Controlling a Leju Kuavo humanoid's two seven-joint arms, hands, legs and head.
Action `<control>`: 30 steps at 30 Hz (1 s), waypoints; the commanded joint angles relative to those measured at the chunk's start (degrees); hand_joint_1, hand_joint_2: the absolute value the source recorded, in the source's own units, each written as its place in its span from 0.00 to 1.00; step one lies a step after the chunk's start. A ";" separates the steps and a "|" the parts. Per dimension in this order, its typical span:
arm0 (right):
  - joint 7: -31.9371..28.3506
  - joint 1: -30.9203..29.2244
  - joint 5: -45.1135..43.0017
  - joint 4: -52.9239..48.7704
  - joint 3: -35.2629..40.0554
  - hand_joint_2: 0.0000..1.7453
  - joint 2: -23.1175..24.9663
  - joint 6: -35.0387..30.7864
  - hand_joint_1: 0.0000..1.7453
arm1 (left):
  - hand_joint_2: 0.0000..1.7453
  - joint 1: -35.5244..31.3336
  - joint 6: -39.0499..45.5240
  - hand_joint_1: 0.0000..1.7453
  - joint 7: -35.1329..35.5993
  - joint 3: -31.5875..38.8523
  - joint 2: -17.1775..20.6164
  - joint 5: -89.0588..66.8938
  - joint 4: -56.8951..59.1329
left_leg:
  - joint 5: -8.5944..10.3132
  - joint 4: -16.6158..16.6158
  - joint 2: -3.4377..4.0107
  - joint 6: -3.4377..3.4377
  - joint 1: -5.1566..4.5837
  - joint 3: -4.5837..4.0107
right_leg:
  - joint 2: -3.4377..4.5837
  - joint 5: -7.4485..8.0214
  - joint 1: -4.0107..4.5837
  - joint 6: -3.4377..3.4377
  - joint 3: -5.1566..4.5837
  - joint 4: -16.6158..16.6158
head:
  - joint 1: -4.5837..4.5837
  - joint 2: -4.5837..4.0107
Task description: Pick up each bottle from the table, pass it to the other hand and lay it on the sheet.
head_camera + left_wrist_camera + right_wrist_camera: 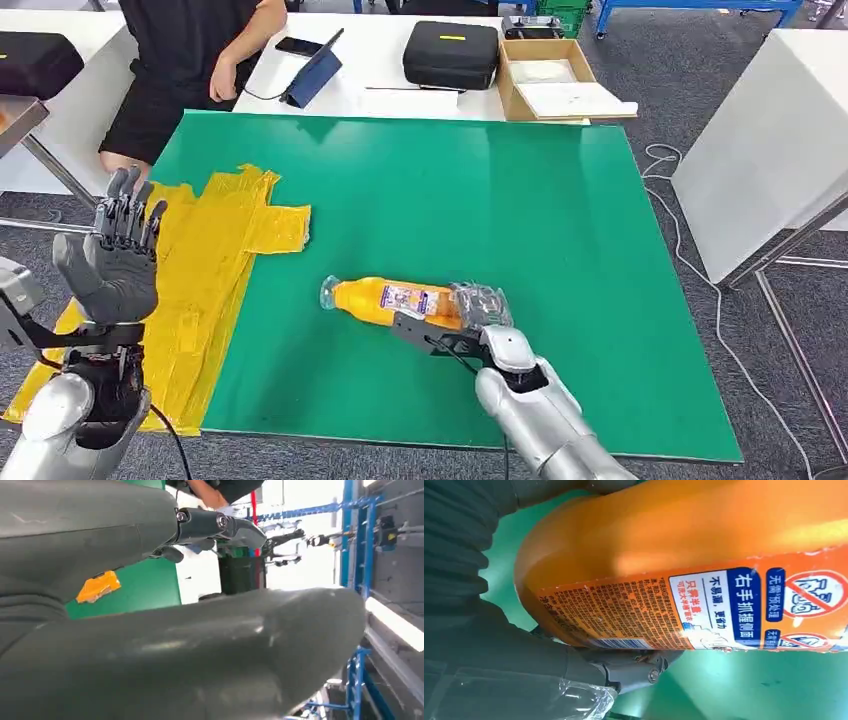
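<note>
An orange bottle with a clear cap and a printed label lies on its side on the green table cover, cap pointing toward the yellow sheet. My right hand grips the bottle's base end. In the right wrist view the thumb and fingers of that hand wrap around the bottle, just above the green surface. My left hand is raised above the yellow sheet's near left part, palm facing me, fingers spread, holding nothing. The left wrist view shows that hand close up.
A person sits at the far left behind the table. On the white table behind are a black case, a cardboard box and a tablet. Another white table stands to the right, with cables on the floor.
</note>
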 commanded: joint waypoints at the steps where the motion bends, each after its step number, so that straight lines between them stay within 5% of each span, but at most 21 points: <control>1: -2.63 3.74 -3.29 -17.08 -3.04 1.00 -3.14 1.00 1.00 | 0.00 3.40 -7.16 0.00 3.92 -1.89 -0.25 1.02 4.64 | 0.03 -0.07 -0.05 -0.14 0.00 0.03 | -0.09 0.02 0.00 -0.07 0.06 -0.08 | 0.00 0.00; 6: -1.79 7.18 -6.57 -35.63 -3.15 1.00 -7.04 3.76 1.00 | 0.00 2.92 -14.61 0.00 4.10 -1.29 1.68 6.23 10.19 | -0.03 -0.02 0.03 -0.16 -0.02 -0.23 | 0.00 0.01 -0.01 -0.04 -0.07 0.01 | 0.02 0.00; 10: -1.49 7.42 -8.22 -40.77 -3.79 1.00 -9.51 3.65 1.00 | 0.00 -0.97 -16.74 0.00 5.18 -2.45 1.40 6.23 12.21 | 0.02 0.03 -0.31 -0.18 -0.04 -0.30 | -0.35 -0.08 -0.04 -0.05 -0.20 0.06 | 0.02 0.00; 11: -1.75 7.44 -8.89 -41.08 -4.03 1.00 -9.98 3.30 1.00 | 1.00 -1.57 -16.90 0.00 5.41 -2.90 1.41 6.17 12.47 | 0.04 0.05 -0.36 -0.21 0.03 -0.34 | -0.40 -0.04 0.04 -0.07 -0.20 0.01 | 0.02 0.00; 17: -3.32 10.03 -11.61 -44.01 -3.68 1.00 -12.86 0.11 1.00 | 1.00 2.55 -17.09 0.00 4.74 -3.19 2.02 6.41 10.27 | 0.01 -0.04 -0.09 -0.14 0.05 -0.32 | -0.11 0.05 0.04 -0.02 -0.20 -0.11 | 0.02 0.00; 18: -3.40 10.31 -11.92 -44.45 -3.35 1.00 -13.08 -0.37 1.00 | 0.00 3.59 -17.03 0.00 4.49 -2.96 2.18 6.54 9.89 | -0.02 -0.07 -0.03 -0.19 0.07 -0.21 | -0.07 0.04 0.05 -0.05 -0.10 -0.17 | -0.02 0.00; 26: -3.87 9.40 -13.30 -45.05 -1.85 1.00 -13.23 -1.44 1.00 | 0.00 5.53 -17.50 0.00 4.27 -2.87 2.55 8.84 9.84 | -0.06 -0.02 0.06 -0.22 0.07 -0.29 | 0.03 0.03 0.04 -0.08 -0.18 -0.07 | 0.00 0.00; 27: -4.19 8.98 -14.43 -44.70 -1.59 1.00 -13.21 -1.96 1.00 | 1.00 5.52 -18.28 0.00 4.73 -3.14 2.54 10.57 10.01 | -0.02 -0.02 0.00 -0.17 0.04 -0.35 | -0.02 0.03 0.01 -0.05 -0.25 -0.04 | 0.00 0.00; 30: -4.30 6.37 -16.99 -43.45 0.17 1.00 -12.57 -3.20 1.00 | 1.00 5.00 -20.67 0.00 5.98 -4.97 3.16 16.83 11.91 | 0.00 -0.02 0.04 -0.19 0.05 -0.35 | 0.01 0.06 0.02 -0.06 -0.27 -0.05 | 0.00 0.00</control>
